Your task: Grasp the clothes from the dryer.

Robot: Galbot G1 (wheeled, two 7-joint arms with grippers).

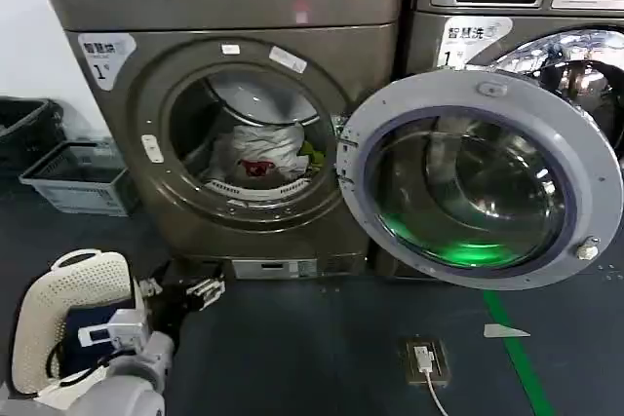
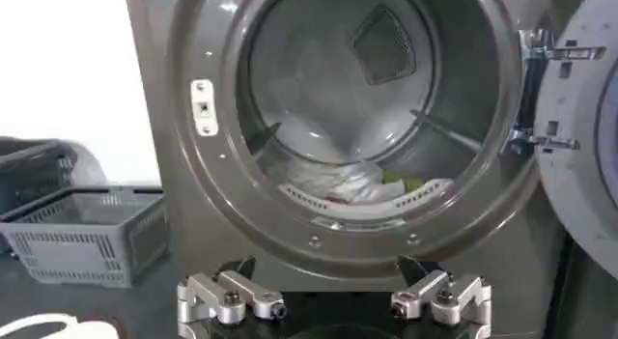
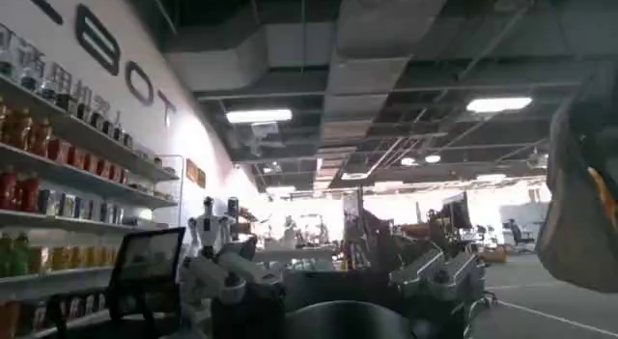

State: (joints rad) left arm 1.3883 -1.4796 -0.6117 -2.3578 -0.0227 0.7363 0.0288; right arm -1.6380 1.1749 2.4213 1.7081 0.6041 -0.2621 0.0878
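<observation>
Dark floor point(image 1: 322, 358), laundry room. Dryer point(image 1: 224, 7): bronze-grey, porthole facing the robot, glass door point(image 1: 483, 177) swung fully open to the right. Clothes point(image 1: 261, 153): mostly white heap with red patch, low in the drum, long axis lying across the opening; untouched, so the reach and the grasp both remain. Left hand point(image 1: 185, 296): low before the dryer's base, fingers spread wide, holding nothing. Right hand point(image 3: 333, 283): idle, aimed away into the room, fingers apart.
</observation>
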